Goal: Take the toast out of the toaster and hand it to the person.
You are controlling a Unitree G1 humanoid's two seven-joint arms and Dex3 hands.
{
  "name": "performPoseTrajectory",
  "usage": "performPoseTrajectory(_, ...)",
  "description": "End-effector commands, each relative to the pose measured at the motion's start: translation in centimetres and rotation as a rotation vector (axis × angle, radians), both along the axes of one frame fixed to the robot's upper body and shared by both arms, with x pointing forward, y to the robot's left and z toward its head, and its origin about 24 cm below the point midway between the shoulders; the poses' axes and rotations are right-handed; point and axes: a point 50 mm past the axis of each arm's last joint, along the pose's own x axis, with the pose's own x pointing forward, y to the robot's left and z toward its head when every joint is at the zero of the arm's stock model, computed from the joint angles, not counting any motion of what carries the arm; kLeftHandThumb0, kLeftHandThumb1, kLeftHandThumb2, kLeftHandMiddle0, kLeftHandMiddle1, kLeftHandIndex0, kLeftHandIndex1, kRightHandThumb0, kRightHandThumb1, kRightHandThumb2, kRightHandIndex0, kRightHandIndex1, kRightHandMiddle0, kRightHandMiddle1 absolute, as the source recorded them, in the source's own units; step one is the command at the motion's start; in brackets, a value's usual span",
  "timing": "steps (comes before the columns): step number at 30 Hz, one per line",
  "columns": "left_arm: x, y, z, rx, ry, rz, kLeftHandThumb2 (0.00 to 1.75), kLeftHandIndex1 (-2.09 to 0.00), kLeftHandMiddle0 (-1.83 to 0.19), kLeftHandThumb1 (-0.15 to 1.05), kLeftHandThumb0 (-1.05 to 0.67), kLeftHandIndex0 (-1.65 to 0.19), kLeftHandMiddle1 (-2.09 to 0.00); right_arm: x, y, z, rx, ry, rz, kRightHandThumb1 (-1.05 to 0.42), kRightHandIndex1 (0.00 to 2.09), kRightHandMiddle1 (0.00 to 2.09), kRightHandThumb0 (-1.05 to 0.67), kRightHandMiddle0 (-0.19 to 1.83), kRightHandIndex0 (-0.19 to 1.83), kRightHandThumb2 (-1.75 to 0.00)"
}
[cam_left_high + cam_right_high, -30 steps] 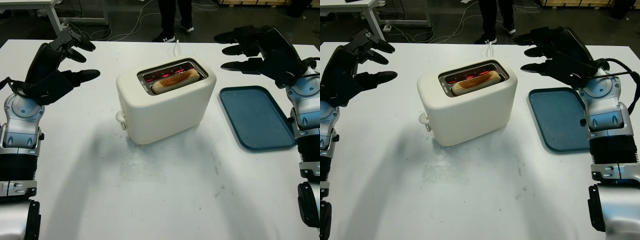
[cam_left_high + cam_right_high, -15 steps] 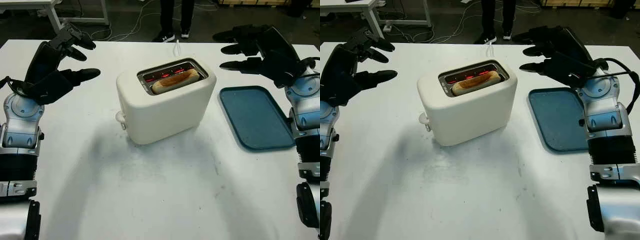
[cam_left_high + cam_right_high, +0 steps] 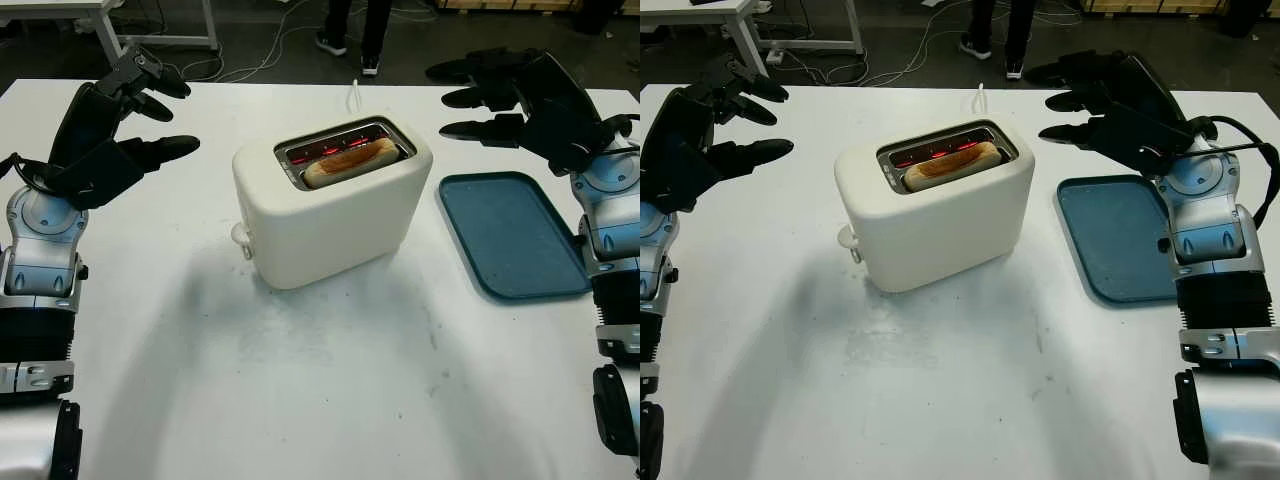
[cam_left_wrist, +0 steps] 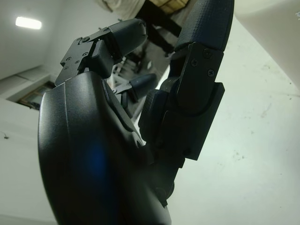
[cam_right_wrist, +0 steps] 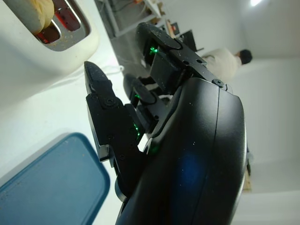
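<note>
A cream two-slot toaster (image 3: 330, 210) stands in the middle of the white table, its far slot glowing red. One browned slice of toast (image 3: 350, 160) sticks up from the near slot. My left hand (image 3: 140, 110) hovers open above the table to the left of the toaster, well apart from it. My right hand (image 3: 490, 100) hovers open to the right of the toaster's top, over the far end of the blue tray (image 3: 515, 235). A person's feet (image 3: 345, 45) stand beyond the table's far edge. The toast (image 5: 35, 11) also appears in the right wrist view.
The empty blue tray lies flat on the table to the right of the toaster. A white cord (image 3: 354, 92) runs from behind the toaster off the far edge. A grey desk leg (image 3: 110, 40) and cables lie on the dark floor behind.
The person's feet have shifted a little behind the table. Both my hands and the toast stay about where they were.
</note>
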Motion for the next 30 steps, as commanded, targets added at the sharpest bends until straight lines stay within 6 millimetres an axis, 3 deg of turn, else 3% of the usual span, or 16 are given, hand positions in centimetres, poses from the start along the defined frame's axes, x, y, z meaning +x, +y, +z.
performPoseTrajectory(1,-0.06,0.04,-0.14,0.008,0.000,0.010,0.00,-1.27,-0.14,0.91,-0.93,-0.18,-1.42,0.04,-0.14,-0.03,0.009,0.006,-0.005,-0.80,0.02,0.00,-0.09,0.74,0.83,0.00)
performPoseTrajectory(30,-0.05,0.15,-0.27,0.014,0.003,0.004,0.00,-1.26,-0.17,0.91,-0.92,-0.19,-1.40,-0.01,-0.06,-0.15,-0.004,0.007,-0.007,-0.80,0.02,0.01,-0.06,0.75,0.84,0.00)
